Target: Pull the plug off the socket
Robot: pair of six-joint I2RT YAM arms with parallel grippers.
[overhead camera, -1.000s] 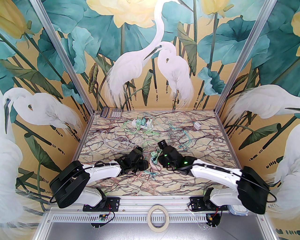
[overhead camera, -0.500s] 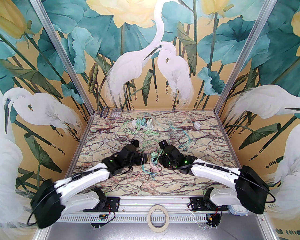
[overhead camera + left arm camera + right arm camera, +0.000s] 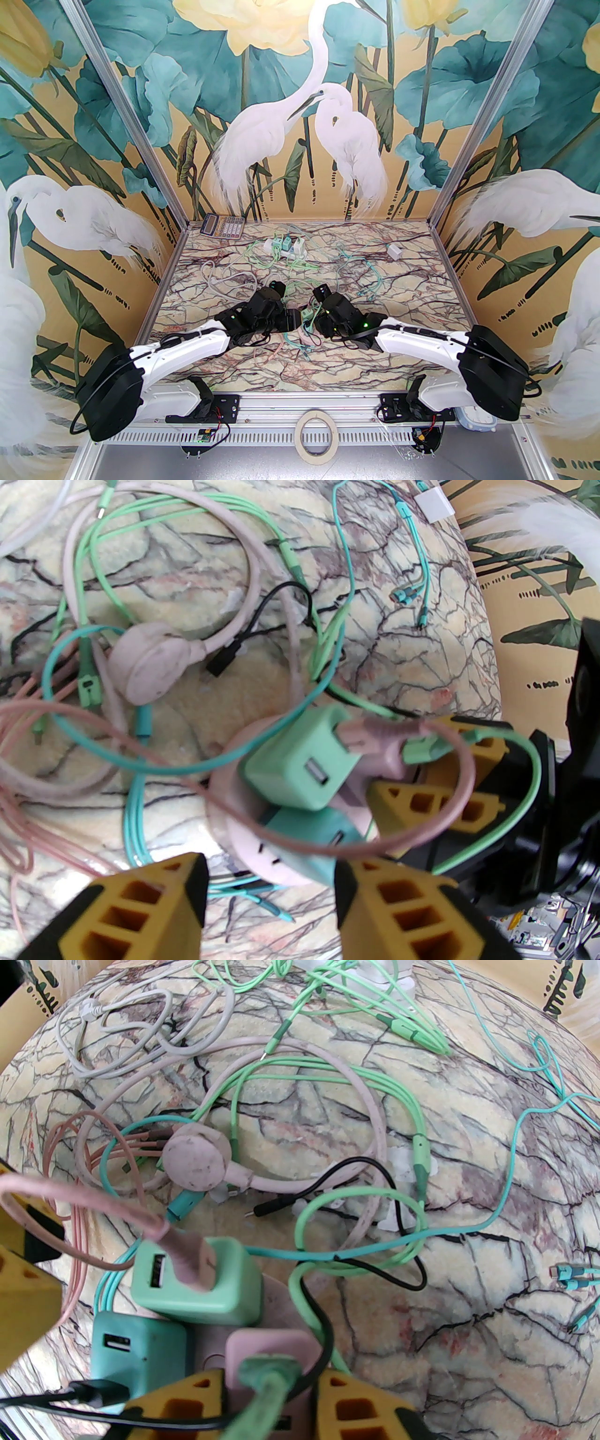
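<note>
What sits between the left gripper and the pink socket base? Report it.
A dusty-pink cable loops across the pink socket base and its teal plug, just ahead of the open left gripper.

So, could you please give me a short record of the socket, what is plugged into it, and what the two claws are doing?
socket: round pink socket, flat on the marble table
plugged in: light green adapter, teal adapter, pink adapter
right claw: closed on the pink adapter, one finger on each side
left claw: open, holding nothing, fingertips at the socket's edge by the teal adapter
task state: pink adapter apparently not yet pulled out
</note>
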